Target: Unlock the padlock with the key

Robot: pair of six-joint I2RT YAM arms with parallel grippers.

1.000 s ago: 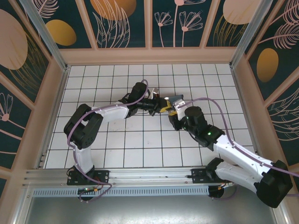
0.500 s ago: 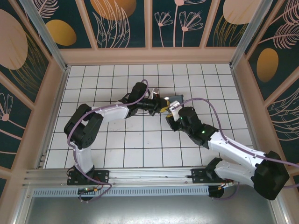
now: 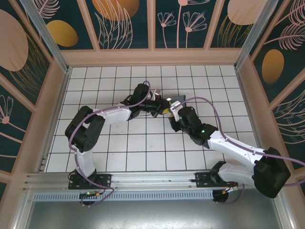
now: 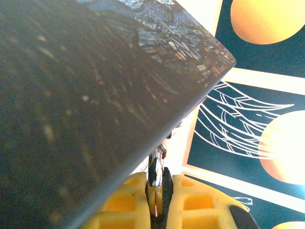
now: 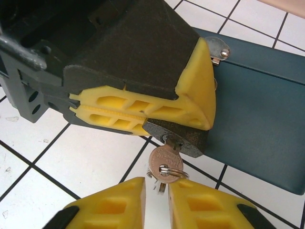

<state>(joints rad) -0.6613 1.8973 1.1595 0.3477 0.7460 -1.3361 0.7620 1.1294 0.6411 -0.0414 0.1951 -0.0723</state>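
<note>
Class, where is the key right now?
In the right wrist view, the key sits in the keyhole of the padlock, centre-bottom of the frame, just above the gap between the yellow fingertips of the right pincer.

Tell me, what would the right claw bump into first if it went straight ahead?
Most likely the key, stuck in the padlock just ahead of the right claw. The left claw holds that padlock. Depth is hard to judge, though.

Bright, even light on the tiled surface (image 3: 143,148); faint soft shadows. In the left wrist view the box (image 4: 86,105) blurs dark.
</note>
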